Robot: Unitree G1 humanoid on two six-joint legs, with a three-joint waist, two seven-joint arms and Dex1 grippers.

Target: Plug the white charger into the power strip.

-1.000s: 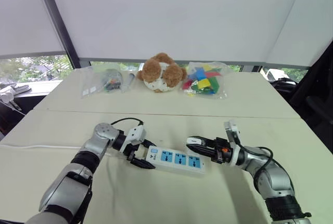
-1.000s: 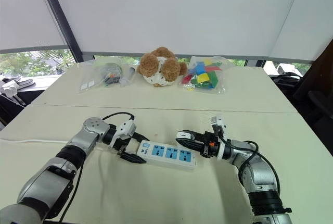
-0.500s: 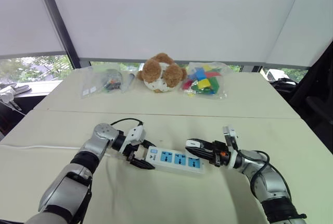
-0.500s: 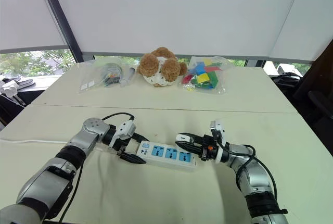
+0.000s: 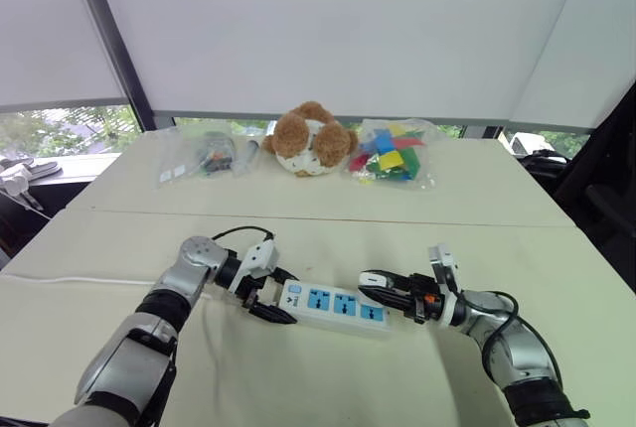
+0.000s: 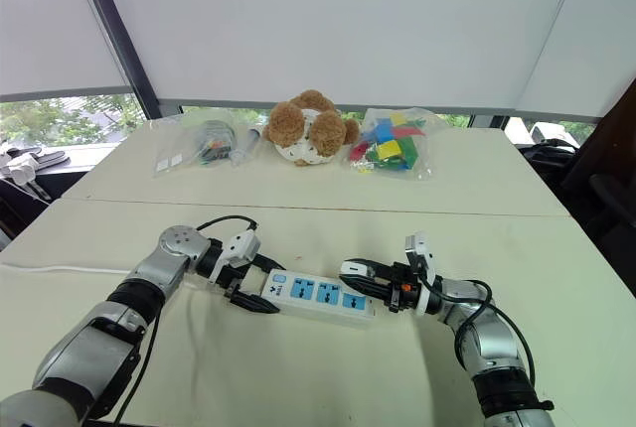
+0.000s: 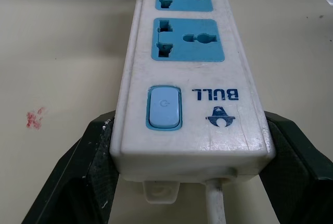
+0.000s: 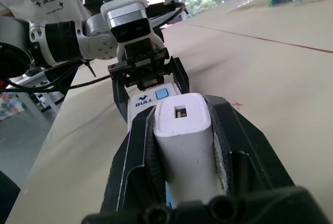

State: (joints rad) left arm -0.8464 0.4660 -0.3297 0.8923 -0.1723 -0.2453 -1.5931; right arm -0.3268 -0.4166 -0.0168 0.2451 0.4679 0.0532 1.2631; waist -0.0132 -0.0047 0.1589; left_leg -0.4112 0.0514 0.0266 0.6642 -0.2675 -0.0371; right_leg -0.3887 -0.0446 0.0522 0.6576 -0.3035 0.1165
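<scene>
Broadly, a pale cream worktop (image 5: 298, 377), two slabs butted at a seam; far along it, well apart from the work, a brown teddy bear (image 5: 307, 139), a clear bag of coloured blocks (image 5: 390, 161) and a second clear bag of small parts (image 5: 207, 153).

Nearer, the power strip (image 5: 334, 305) lying flat between the two arms; long white bar, three blue sockets in a row, pale blue switch (image 7: 164, 108) and a "BULL" mark at the cord end, white cord (image 5: 60, 279) trailing off toward the robot's left; rigid plastic, probably light enough to skid if pushed endwise, so best pinned by its flanks at the switch end. Exactly so taken: left gripper (image 5: 266, 300) clamped on that end, black fingers (image 7: 88, 169) pressed to both long sides.

Smaller, the white charger (image 8: 186, 135); smooth rounded block, a small square port in the end facing the wrist camera; prongs not visible. Hard, slick and light by the look of it, likely to twist in the pinch unless held on its broad flat faces. Right gripper (image 6: 360, 275) closed on it that way, lying level and pointing along the strip, hovering just above the socket nearest the right arm; contact with the strip impossible to tell.
</scene>
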